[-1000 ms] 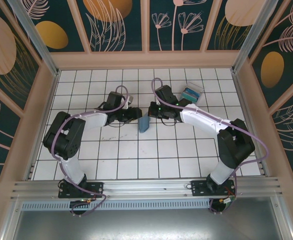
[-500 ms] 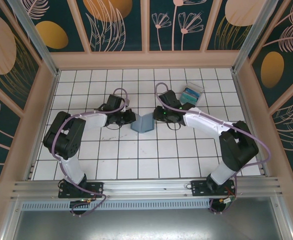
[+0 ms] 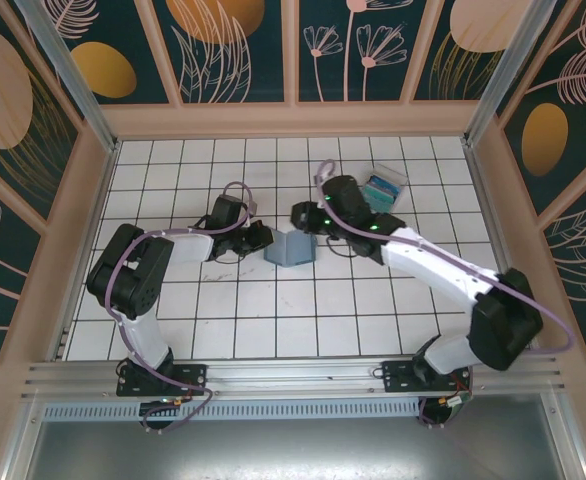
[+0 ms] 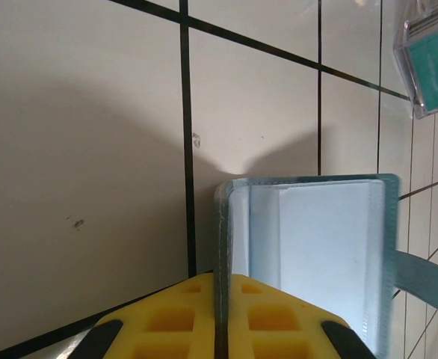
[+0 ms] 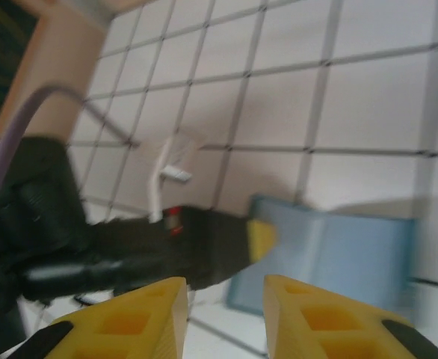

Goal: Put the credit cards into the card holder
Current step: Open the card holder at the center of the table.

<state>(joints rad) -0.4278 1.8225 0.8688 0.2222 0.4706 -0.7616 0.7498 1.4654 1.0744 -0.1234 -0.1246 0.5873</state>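
The left pincer point(image 4: 223, 299) is clamped on one edge of the holder point(image 3: 290, 250), which stands half open on the table point(image 3: 223, 300). The right pincer point(image 5: 225, 295) hovers above it, jaws apart, seemingly empty in that blurred view. The cards point(image 3: 378, 188) lie in a clear box point(image 3: 398, 179) nearby.

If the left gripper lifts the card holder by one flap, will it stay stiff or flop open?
Probably floppy at the fold: the card holder stands open in a V, so its free flap would likely swing. It looks thin and light, so the left gripper, pinching one flap's edge, should carry it. Pushed sideways, it may tip over.
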